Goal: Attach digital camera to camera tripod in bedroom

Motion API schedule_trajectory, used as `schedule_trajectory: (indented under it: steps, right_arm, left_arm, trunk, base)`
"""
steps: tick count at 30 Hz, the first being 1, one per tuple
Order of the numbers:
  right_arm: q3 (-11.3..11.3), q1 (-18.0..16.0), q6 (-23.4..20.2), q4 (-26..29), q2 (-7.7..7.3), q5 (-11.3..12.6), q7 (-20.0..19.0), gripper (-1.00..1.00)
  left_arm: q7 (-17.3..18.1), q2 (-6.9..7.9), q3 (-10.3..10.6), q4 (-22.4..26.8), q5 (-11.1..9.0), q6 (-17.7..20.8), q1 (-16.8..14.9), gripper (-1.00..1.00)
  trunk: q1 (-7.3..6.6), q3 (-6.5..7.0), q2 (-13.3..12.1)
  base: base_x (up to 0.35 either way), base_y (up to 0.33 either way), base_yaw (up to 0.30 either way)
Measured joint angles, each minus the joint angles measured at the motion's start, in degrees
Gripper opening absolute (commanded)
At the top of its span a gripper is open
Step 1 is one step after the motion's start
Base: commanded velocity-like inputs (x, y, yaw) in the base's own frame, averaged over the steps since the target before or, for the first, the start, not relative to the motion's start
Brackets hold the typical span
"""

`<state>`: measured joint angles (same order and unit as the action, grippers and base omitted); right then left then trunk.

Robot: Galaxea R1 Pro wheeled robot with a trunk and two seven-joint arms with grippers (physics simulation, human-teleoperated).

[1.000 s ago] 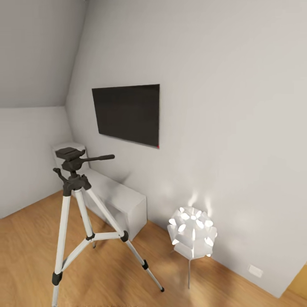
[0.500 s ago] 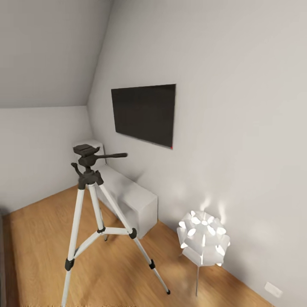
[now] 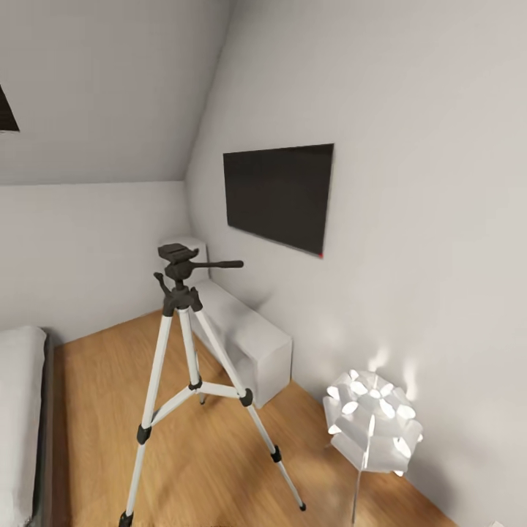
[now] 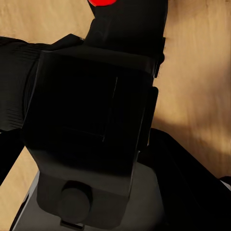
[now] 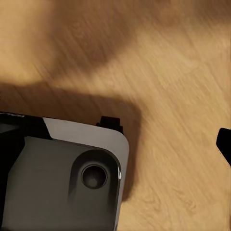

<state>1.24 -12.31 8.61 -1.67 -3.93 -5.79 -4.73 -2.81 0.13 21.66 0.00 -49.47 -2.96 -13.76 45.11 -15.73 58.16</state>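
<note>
The camera tripod (image 3: 192, 344) stands on the wooden floor at centre-left of the head view, with silver-white legs and black joints. Its black head (image 3: 178, 255) carries nothing, and the pan handle points right. In the left wrist view the digital camera (image 4: 86, 120), a black box with a red button (image 4: 103, 1), sits between dark fingers (image 4: 14, 91) of my left gripper, which is shut on it. In the right wrist view one black fingertip (image 5: 224, 144) of my right gripper shows above the floor, holding nothing.
A black wall TV (image 3: 279, 194) hangs on the upright white wall. Below it is a low white cabinet (image 3: 249, 344), just behind the tripod. A glowing white petal lamp (image 3: 373, 421) stands at the lower right. The bed's edge (image 3: 18, 424) is at the left, a skylight corner (image 3: 6, 113) above.
The head view has turned left, so tripod, TV and lamp sit further right in the picture. The bed's edge and skylight corner have come into view. The tripod itself has not moved.
</note>
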Motion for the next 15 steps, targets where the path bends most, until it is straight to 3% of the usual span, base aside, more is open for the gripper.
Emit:
schedule_trajectory:
  steps: [15]
  right_arm:
    - [0.00, 0.00, 0.00, 0.00, 0.00, -0.01, 0.00, 1.00]
  left_arm:
    - [-0.06, 0.06, -0.06, 0.00, 0.00, -0.01, 0.00, -1.00]
  trunk:
    - [0.00, 0.00, 0.00]
  base:
    - [0.000, -0.002, 0.274]
